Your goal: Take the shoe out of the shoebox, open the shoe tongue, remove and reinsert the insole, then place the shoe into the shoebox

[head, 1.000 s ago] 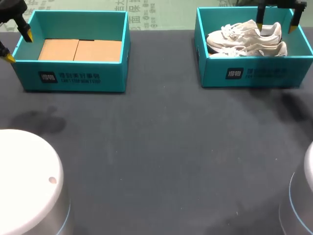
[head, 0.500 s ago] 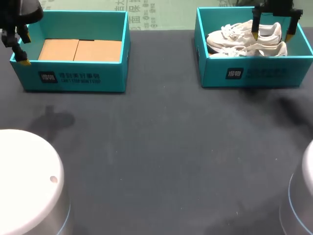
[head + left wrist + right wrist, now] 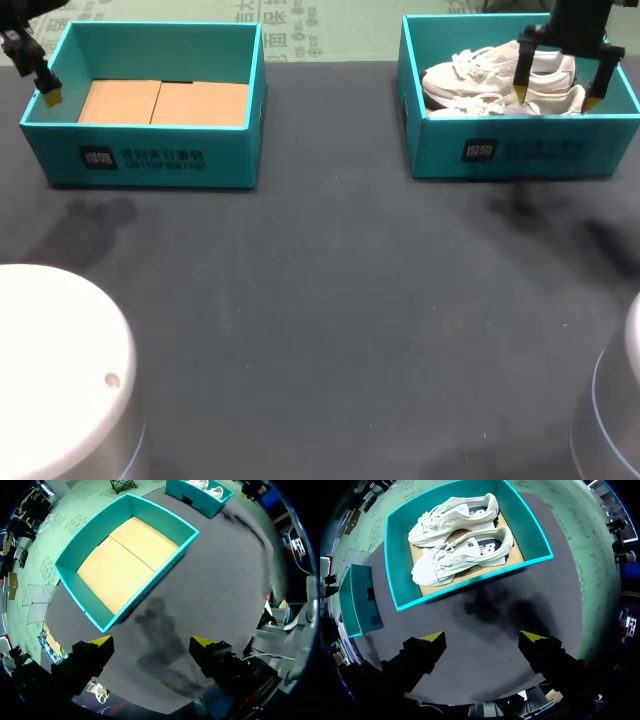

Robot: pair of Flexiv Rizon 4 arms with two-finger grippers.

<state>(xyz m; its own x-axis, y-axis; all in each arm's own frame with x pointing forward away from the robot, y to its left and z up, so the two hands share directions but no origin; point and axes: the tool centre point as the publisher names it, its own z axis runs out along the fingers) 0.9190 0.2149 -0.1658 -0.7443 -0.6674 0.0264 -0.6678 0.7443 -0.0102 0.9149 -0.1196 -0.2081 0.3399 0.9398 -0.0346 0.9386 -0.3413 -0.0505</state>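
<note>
Shoes (image 3: 462, 542) lying side by side inside right shoebox (image 3: 516, 150), fitting either start or finish; right gripper (image 3: 555, 95) above, fingers spread, empty; left gripper (image 3: 152, 645) likewise spread.

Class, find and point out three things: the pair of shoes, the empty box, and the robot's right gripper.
shoes (image 3: 465, 547), right wrist view, on the side of the nearer shoe.
empty box (image 3: 165, 102), head view, on its brown cardboard floor.
right gripper (image 3: 558, 96), head view, midway between its yellow tips.

Two teal shoeboxes (image 3: 150, 160) (image 3: 520, 150); two white shoes (image 3: 455, 514) (image 3: 462, 555); two hands (image 3: 152, 645) (image 3: 485, 637).
</note>
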